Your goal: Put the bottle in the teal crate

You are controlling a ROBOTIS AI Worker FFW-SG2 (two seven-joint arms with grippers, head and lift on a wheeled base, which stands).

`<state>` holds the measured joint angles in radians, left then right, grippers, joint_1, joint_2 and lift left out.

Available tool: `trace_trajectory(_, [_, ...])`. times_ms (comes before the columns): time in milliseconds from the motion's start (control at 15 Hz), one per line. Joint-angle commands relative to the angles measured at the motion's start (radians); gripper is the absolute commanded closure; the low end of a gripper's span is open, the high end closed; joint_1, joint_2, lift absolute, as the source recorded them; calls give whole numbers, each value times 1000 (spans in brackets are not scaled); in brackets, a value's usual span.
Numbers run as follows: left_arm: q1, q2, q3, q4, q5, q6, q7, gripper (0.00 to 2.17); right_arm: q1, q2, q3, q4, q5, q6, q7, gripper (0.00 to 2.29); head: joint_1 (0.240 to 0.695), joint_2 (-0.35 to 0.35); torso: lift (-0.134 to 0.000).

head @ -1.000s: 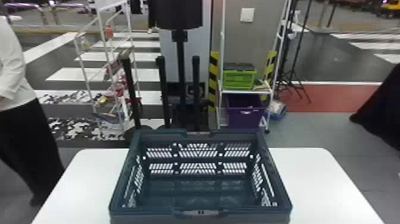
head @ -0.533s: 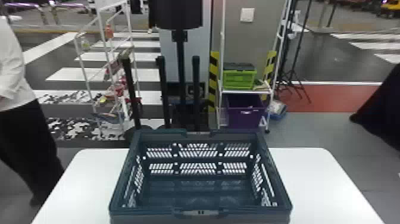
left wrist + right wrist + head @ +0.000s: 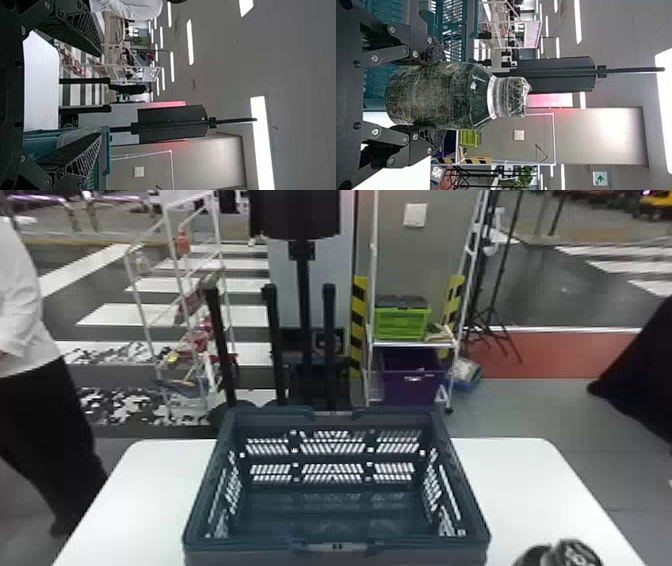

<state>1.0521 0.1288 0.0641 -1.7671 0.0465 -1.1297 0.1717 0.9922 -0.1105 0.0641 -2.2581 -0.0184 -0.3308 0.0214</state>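
The teal crate (image 3: 330, 546) stands on the white table, its inside bare. At the head view's lower right edge, right of the crate, the wrapped dark top of the bottle (image 3: 575, 554) pokes up. In the right wrist view my right gripper (image 3: 441, 96) is shut on the body of this dark, film-wrapped bottle (image 3: 427, 95), its capped neck beyond the fingers; the crate (image 3: 470, 19) is beside it. My left gripper (image 3: 99, 95) stands open in the left wrist view, nothing between its fingers, with part of the crate (image 3: 106, 152) behind one finger.
White table (image 3: 520, 490) surface lies on both sides of the crate. Beyond it are a black stand (image 3: 305, 310), a white rack (image 3: 172, 265) and a shelf with a green box (image 3: 402, 322) above a purple bin (image 3: 412, 382). A person stands at the far left.
The bottle's top has come into the head view at the lower right edge. The crate has not moved.
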Motion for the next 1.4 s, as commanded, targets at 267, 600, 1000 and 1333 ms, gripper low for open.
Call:
trace_trajectory(267, [-3,3,3,12,9,0,-1,188,-201,-1,28,-221,8,576,0,1885,499,0,0])
trace_trajectory(600, [-3,2,5,25,16,-3,0,188,-521,-20,126,-282,3,1183,-1,1885,499,0,0])
trace_trajectory(1000, [-4,-3,7,43,26,-25,2,188,-909,-14,227,-190,-83,1588,-21,1885,499,0,0])
trace_trajectory(1333, [-9,-5,7,43,29,-25,3,191,-1113,20,258,63,-180,1652,-23,1885,499,0,0])
